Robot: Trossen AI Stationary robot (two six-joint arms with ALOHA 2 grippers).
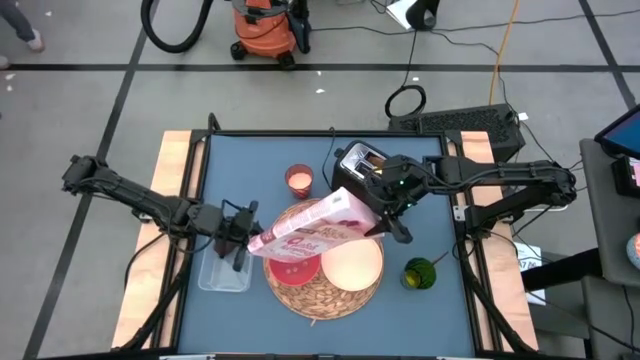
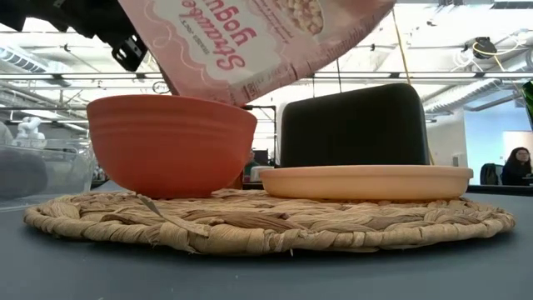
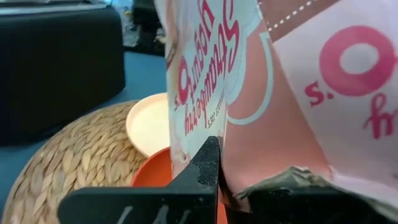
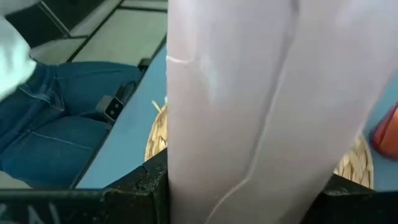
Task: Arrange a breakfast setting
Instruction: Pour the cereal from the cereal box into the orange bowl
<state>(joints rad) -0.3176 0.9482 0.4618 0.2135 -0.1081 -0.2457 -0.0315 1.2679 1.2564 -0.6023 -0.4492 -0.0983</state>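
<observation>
A pink printed pouch (image 1: 312, 232) hangs slanted over the small red bowl (image 2: 171, 146), its left end lower. The bowl and a cream round plate (image 2: 366, 182) stand on the woven straw mat (image 2: 266, 223). My left gripper (image 3: 224, 186) is shut on the pouch's lower left end. My right gripper (image 4: 249, 199) is part open around its raised right end, above the mat's far right part. From above, the pouch hides the far part of the bowl (image 1: 297, 266). My left gripper pinches the pouch's lower left end (image 3: 233, 168), beside a ragged edge (image 3: 292, 176), between its two fingers. It comes nearly level from the table's left. The pouch is clear of the bowl. My right gripper has the pouch's pale back (image 4: 249, 124) between its fingers (image 4: 152, 183), one on each side of its width. It comes slanting down from the table's right. That end is the higher one.
A black toaster (image 1: 362, 165) stands behind the mat, a small pink cup (image 1: 298, 180) to its left. A clear tub (image 1: 225, 272) lies left of the mat, a green object (image 1: 420, 273) right of it. A person in jeans (image 4: 56, 124) is beyond the table.
</observation>
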